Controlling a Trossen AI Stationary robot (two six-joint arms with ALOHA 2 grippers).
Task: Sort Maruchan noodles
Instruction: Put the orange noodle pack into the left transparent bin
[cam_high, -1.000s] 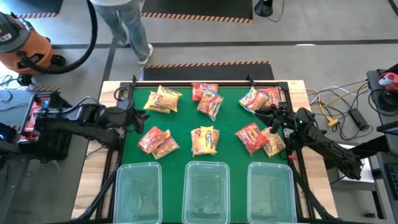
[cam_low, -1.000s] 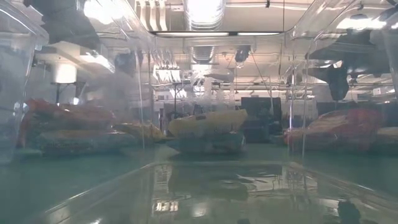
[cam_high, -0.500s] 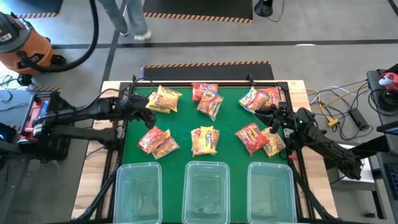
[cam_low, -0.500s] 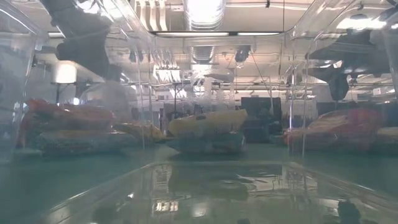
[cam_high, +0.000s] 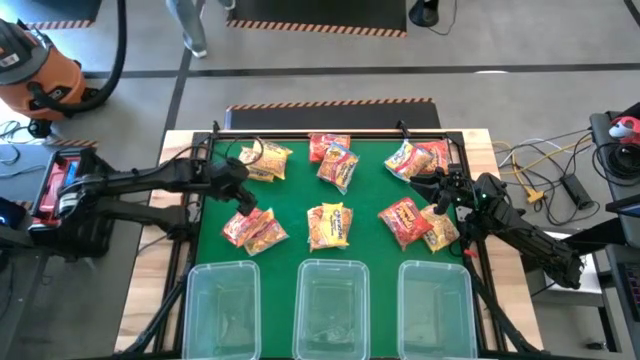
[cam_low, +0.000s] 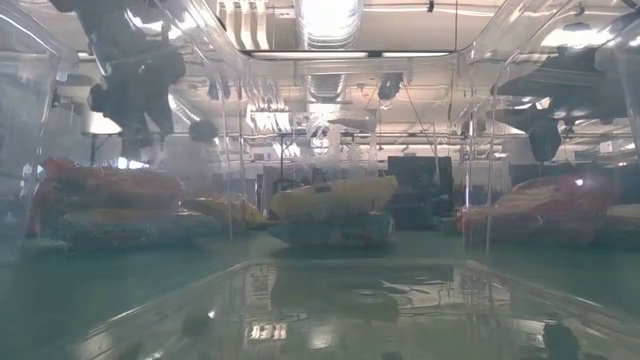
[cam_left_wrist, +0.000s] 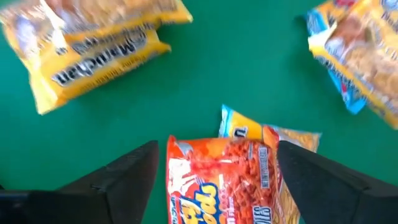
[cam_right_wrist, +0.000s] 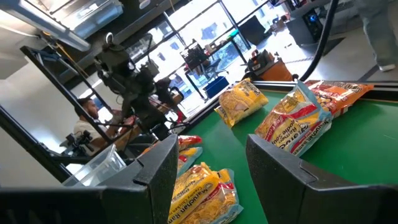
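Note:
Several Maruchan noodle packets lie flat on the green mat (cam_high: 300, 195). A yellow one (cam_high: 265, 160) lies far left and red ones (cam_high: 333, 158) far centre. More packets (cam_high: 415, 158) lie far right, and a yellow one (cam_high: 330, 225) in the middle. My left gripper (cam_high: 243, 200) hangs open well above the near-left red-orange packet (cam_left_wrist: 217, 180). Both fingers are still high above it without touching. That packet overlaps a yellow packet (cam_high: 267, 236). My right gripper (cam_high: 438, 192) waits open above the right-hand packets (cam_high: 405, 220), with nothing between its fingers (cam_right_wrist: 211, 146).
Three clear tubs (cam_high: 222, 305) (cam_high: 330, 305) (cam_high: 437, 305) stand in a row along the mat's near edge. A dark frame rail (cam_high: 320, 133) runs along the far edge. A person's legs (cam_high: 190, 25) show on the floor beyond the table.
My left gripper has turned while barely moving across the mat. It has come down toward the near-left red-orange packet. The packets have not moved.

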